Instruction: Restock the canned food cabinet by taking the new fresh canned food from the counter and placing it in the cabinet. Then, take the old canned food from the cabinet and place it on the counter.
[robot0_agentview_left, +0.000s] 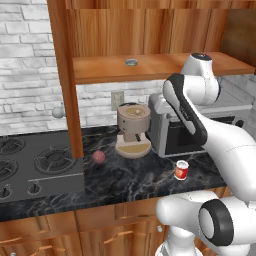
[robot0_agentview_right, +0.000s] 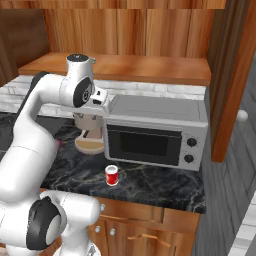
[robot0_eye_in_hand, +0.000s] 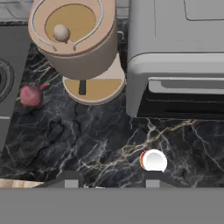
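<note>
On your far left sits the grey gas hob (robot0_agentview_left: 35, 165), set into the black marble worktop (robot0_agentview_left: 135, 182). Just right of it the open door of the wooden cabinet (robot0_agentview_left: 67, 80) hangs edge-on in front of the view, and just right of its lower end you see a dull red ball (robot0_agentview_left: 98, 157), which you also see at the left of the hand view (robot0_eye_in_hand: 31, 95). Next comes the tan coffee machine (robot0_agentview_left: 133, 130), standing on the worktop against the wall. Above it, on the cabinet's wide shelf (robot0_agentview_left: 100, 70), the flat silver tin (robot0_agentview_left: 131, 62) rests well back from the front edge, roughly over the coffee machine. Further right stands the grey toaster oven (robot0_agentview_right: 157, 130), touching nothing in front of it. The red can (robot0_agentview_left: 181, 170) stands upright on the worktop in front of the oven, near the front edge, well apart from the ball. In the hand view you look down on the can's white top (robot0_eye_in_hand: 153, 161), sitting just above the right one of the fingers (robot0_eye_in_hand: 152, 181). The fingers are spread apart and grip nothing; the left finger stands well to the can's left, over bare marble.
</note>
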